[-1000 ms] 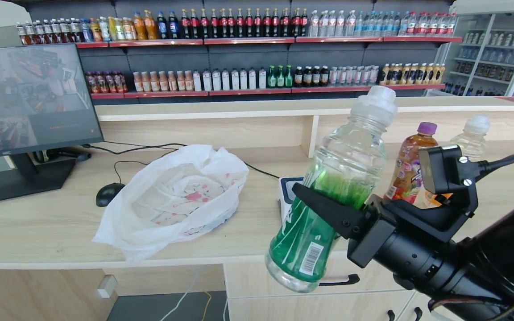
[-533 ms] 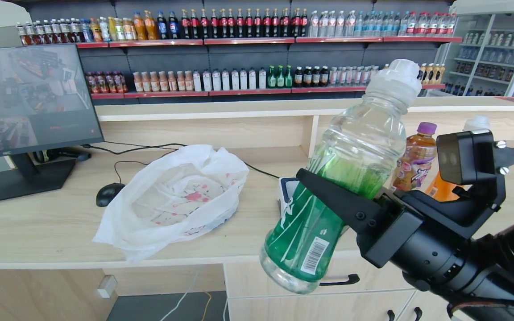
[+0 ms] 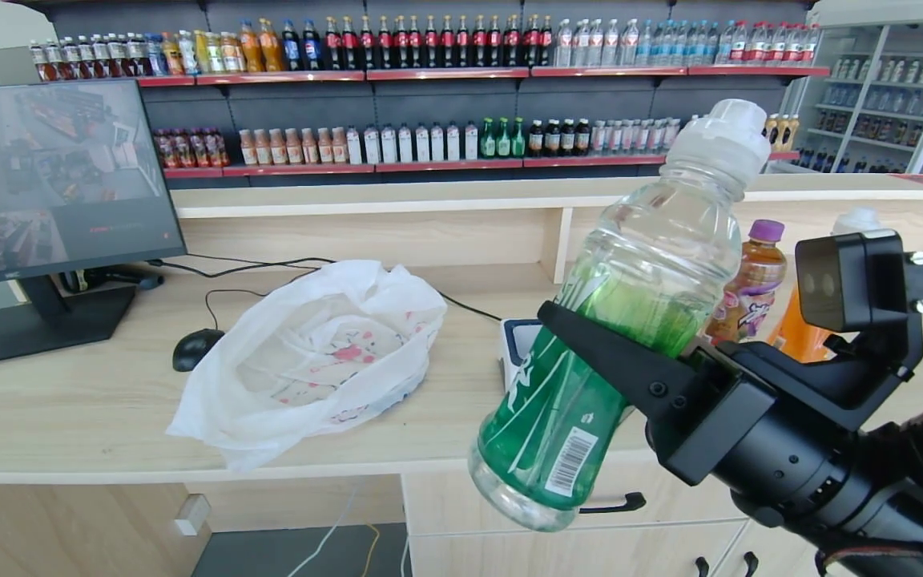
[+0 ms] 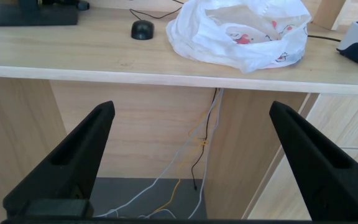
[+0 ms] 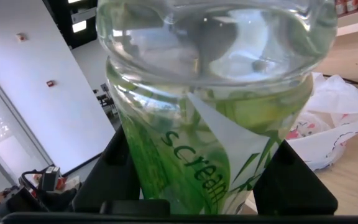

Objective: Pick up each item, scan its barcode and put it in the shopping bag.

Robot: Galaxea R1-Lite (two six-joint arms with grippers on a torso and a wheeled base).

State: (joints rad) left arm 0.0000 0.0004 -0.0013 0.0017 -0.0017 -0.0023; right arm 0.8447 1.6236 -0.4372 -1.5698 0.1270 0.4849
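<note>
Head view has the right tool (image 3: 590,344) closed round the waist of a green-labelled bottle (image 3: 654,248). It holds the bottle tilted in the air over the table's (image 3: 93,409) front edge, white cap up and away, base low and toward the robot. The barcode (image 3: 572,462) sits near the base and faces out toward the camera. Just behind the bottle, on the table, is a white and blue box (image 3: 516,340). It is probably the scanner, though most of it is hidden. The shopping bag (image 3: 317,353) lies open on the table to the robot's left of that box. A purple-capped bottle (image 3: 754,276) and an orange bottle (image 3: 798,336) stand farther right.

The left tool (image 4: 191,109) hangs below the table's edge, fingers spread wide with nothing between them.

I judge the step in hand to be the scan: the bottle is lifted but not yet bagged. Next, the wrist would need to turn so the barcode faces the box's window. Then the bottle goes left and down into the bag's mouth.
</note>
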